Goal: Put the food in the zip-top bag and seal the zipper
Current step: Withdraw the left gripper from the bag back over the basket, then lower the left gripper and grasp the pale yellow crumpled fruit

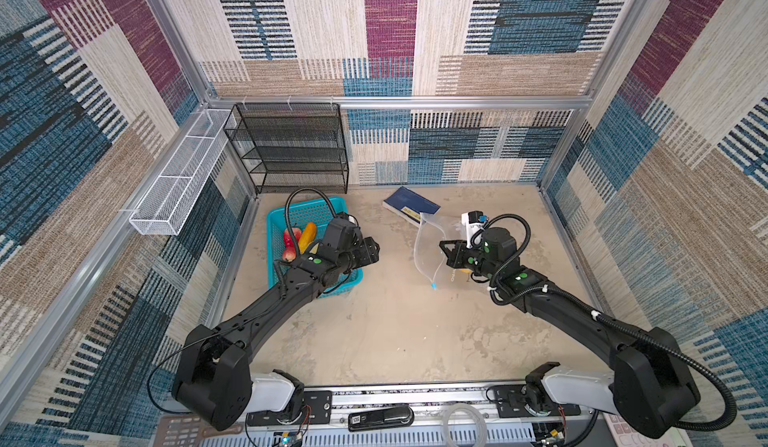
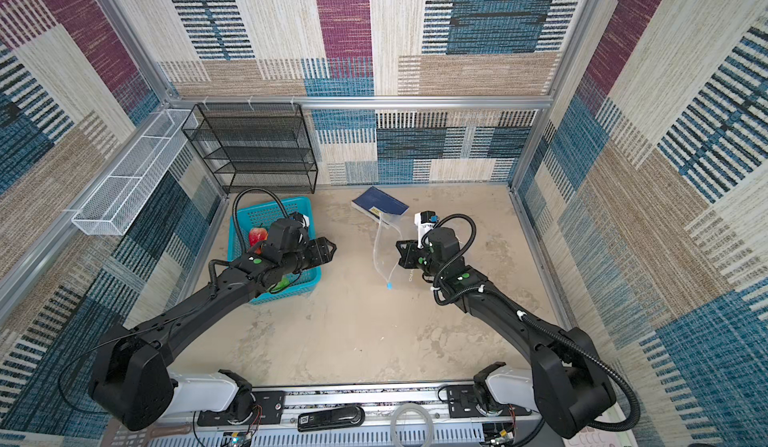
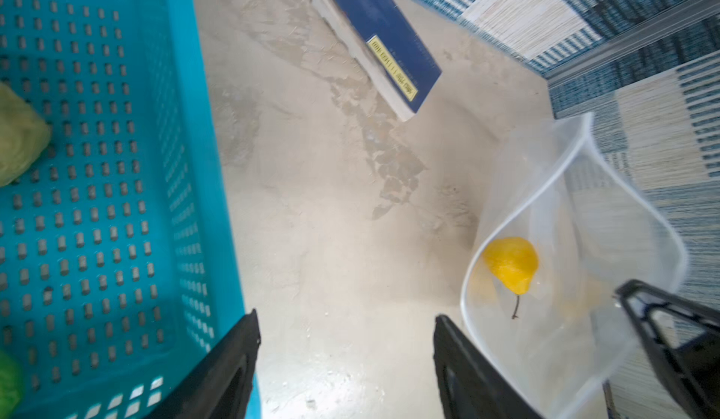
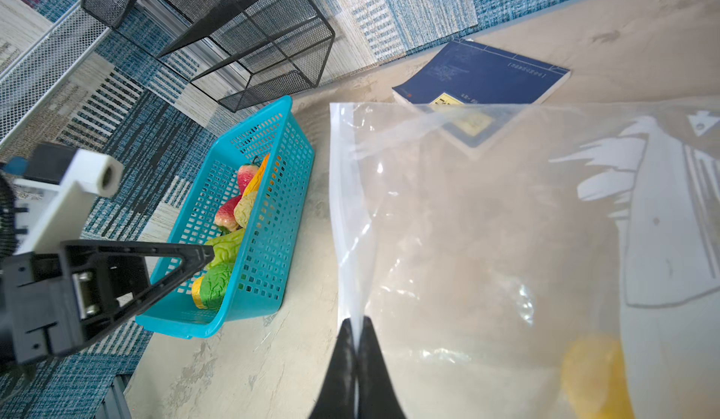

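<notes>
Right gripper pinches rim of zip-top bag, pear inside; left gripper gapes empty beside basket, so loading looks underway, next grab likely more food.

The basket is teal, dotted with rows of small slots, and holds bright green cabbage balls, red-and-pink fruits and an orange piece. Well apart from the basket, the zip-top bag is clear with a white label patch, a whitish zipper, a light-blue slider and a yellow fruit showing through, while the book is dark blue with a yellow sticker. The counter is mottled beige, the wire shelf black, the mesh tray white, and the walls a woven patchwork of blue, maroon, cream and tan blocks, some striped.
</notes>
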